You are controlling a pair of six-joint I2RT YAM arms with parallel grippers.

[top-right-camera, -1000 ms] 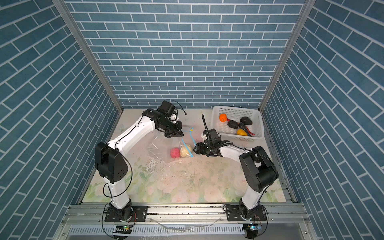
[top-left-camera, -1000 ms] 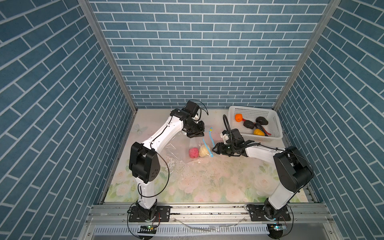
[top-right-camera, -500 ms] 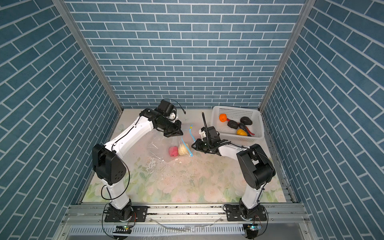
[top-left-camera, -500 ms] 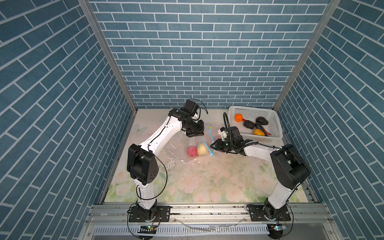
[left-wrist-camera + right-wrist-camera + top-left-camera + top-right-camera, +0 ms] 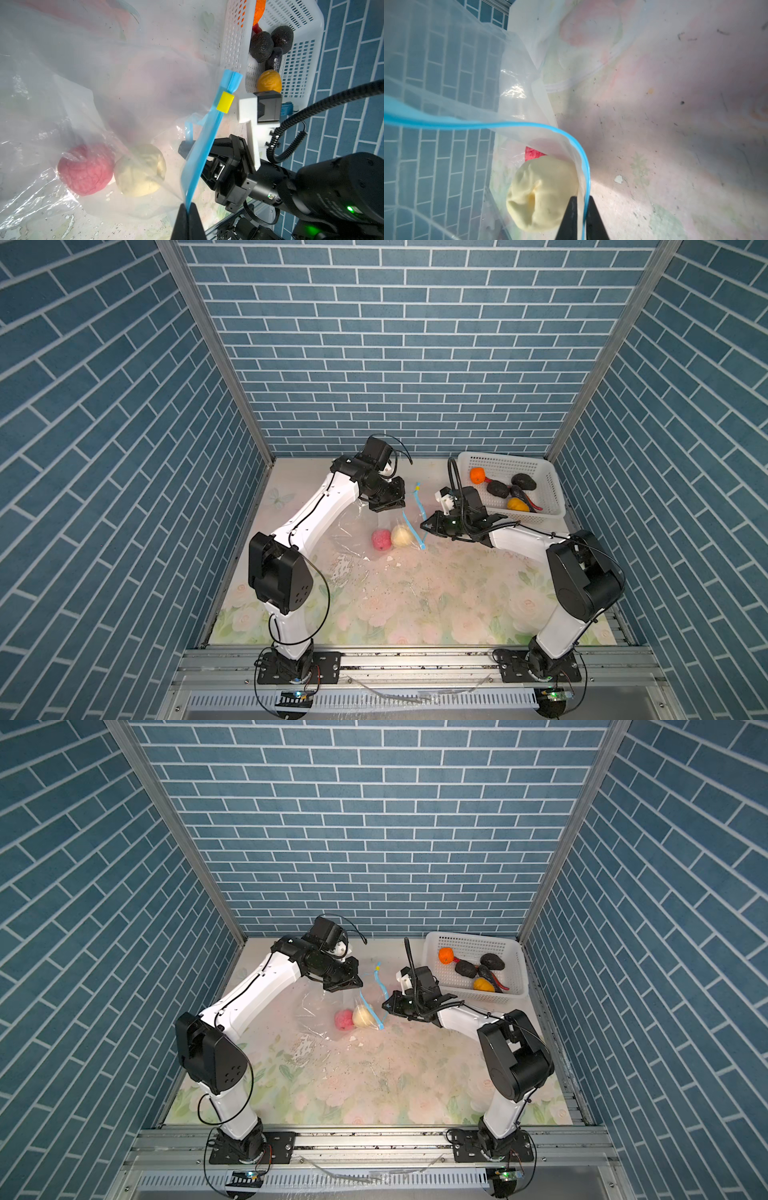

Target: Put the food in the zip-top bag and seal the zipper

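The clear zip-top bag lies on the floral mat with a pink food and a cream food inside, near its mouth. Its blue zipper carries a yellow slider. My left gripper is shut on the middle of one side of the zipper strip and holds it raised; in both top views the left gripper is behind the bag. My right gripper is shut on the mouth edge with its blue zipper, right beside the cream food.
A white perforated basket at the back right holds an orange piece, two black lumps, a yellow-orange piece and a red strip. Blue brick walls close in three sides.
My right gripper has moved left to the bag's mouth and closed on its blue edge. The left gripper has kept its grip and hardly moved.
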